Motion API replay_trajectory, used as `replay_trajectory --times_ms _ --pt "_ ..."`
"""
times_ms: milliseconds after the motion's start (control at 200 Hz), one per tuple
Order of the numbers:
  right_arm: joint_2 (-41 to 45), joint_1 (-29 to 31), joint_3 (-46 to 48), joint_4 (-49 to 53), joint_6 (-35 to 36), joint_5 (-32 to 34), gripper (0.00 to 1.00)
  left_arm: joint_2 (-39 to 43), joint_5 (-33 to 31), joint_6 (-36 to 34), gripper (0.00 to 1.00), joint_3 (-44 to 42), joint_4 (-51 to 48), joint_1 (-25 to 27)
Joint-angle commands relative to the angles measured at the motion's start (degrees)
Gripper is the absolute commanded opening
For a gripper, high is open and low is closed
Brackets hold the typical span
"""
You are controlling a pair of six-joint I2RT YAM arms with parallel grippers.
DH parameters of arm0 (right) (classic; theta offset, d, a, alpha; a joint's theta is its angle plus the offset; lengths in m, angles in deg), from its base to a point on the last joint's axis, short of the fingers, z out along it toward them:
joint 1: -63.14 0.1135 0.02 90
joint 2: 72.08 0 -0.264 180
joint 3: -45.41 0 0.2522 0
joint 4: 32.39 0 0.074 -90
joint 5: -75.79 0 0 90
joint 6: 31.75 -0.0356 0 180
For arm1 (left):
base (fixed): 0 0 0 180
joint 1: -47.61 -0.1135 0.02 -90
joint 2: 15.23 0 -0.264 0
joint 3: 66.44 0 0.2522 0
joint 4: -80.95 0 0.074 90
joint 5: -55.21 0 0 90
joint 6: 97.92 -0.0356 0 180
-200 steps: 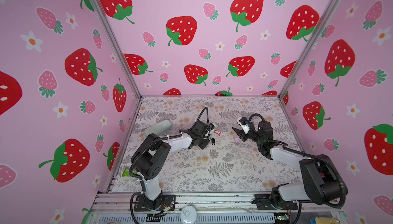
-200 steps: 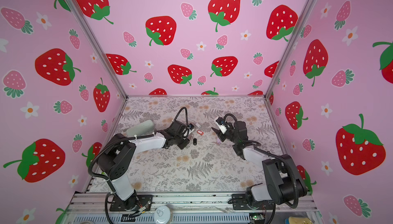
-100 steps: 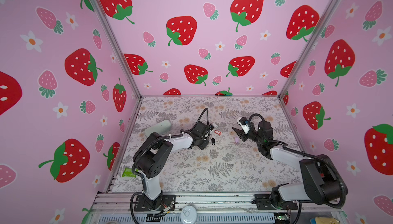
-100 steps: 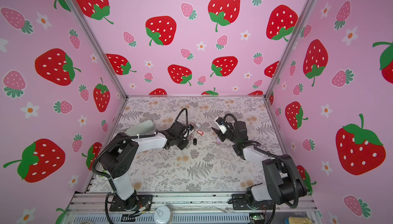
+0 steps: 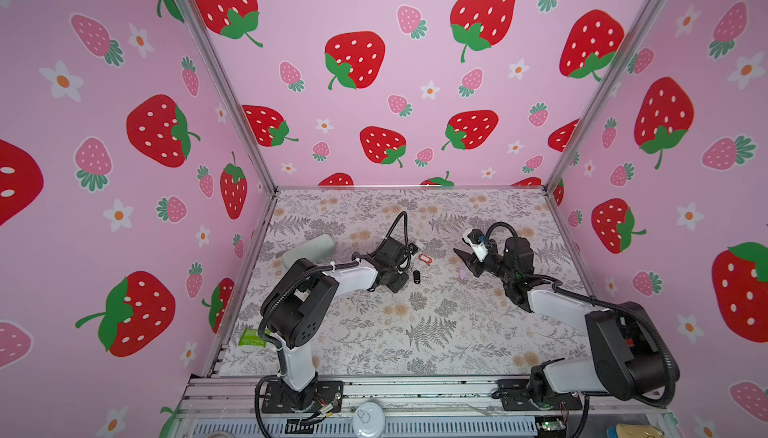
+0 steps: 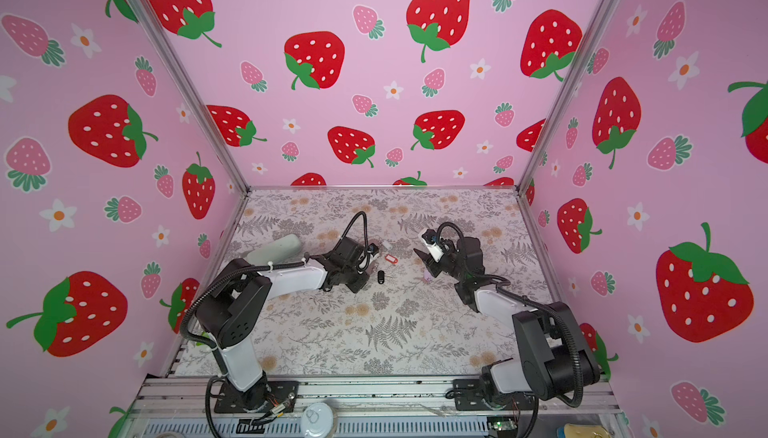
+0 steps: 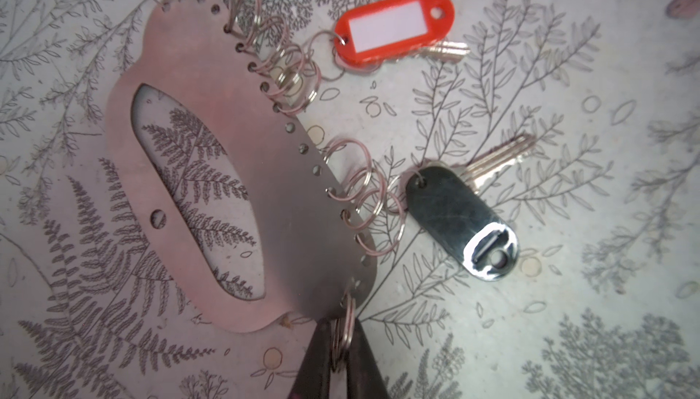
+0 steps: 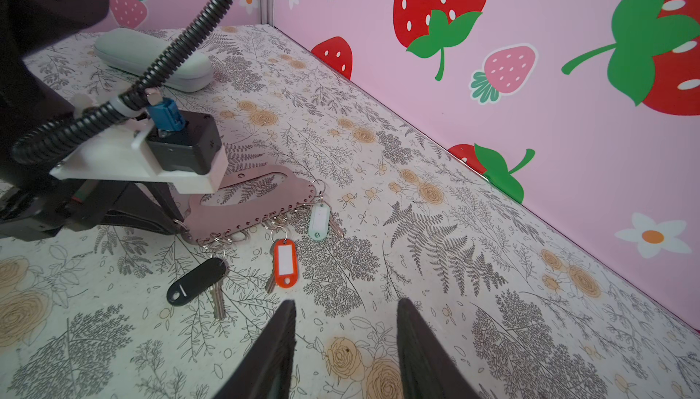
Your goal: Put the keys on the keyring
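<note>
Keyring [image 7: 288, 207] first: a flat taupe-brown oval strap with a long cut-out and a row of small holes down one edge, lying on the table [image 8: 454, 264]. Its holed edge is turned toward the right arm. Short chains of silvery rings run from that edge to the red key [image 7: 394, 31], the black key [image 7: 460, 222] and the white key [image 8: 319, 222], so those three look already attached.

The left hand [image 7: 339, 325] is at one end of the keyring, its fingers almost together and pinching a small silvery ring that hangs there.

The lilac key [image 5: 462, 275] lies loose, well apart from the keyring, out beyond the red and black keys. It sits just beside the right hand [image 8: 345, 304], so that arm is plainly the nearer one. That hand is partly open and holds nothing. The lilac tag is too small in both top views to tell its long axis, and the right wrist view does not show it. I judge the fetch falls to the right arm, while the left steadies the ring.
</note>
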Motion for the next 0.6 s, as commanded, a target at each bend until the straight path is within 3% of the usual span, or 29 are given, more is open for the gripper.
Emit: replay_trajectory --times_ms 0,390,595 --pt "-0.58 0.48 -1.43 -0.54 0.43 -0.37 0.46 2.53 1.2 -1.09 0.12 0.11 1.42 -0.07" --pt "-0.4 0.61 -1.76 -1.28 -0.27 -1.14 0.45 8.69 4.8 -3.28 0.07 -0.45 3.47 -0.18" --pt "1.29 0.62 -2.83 -1.55 -0.96 -5.87 0.45 13.48 11.77 -5.29 0.07 1.5 3.87 -0.26"
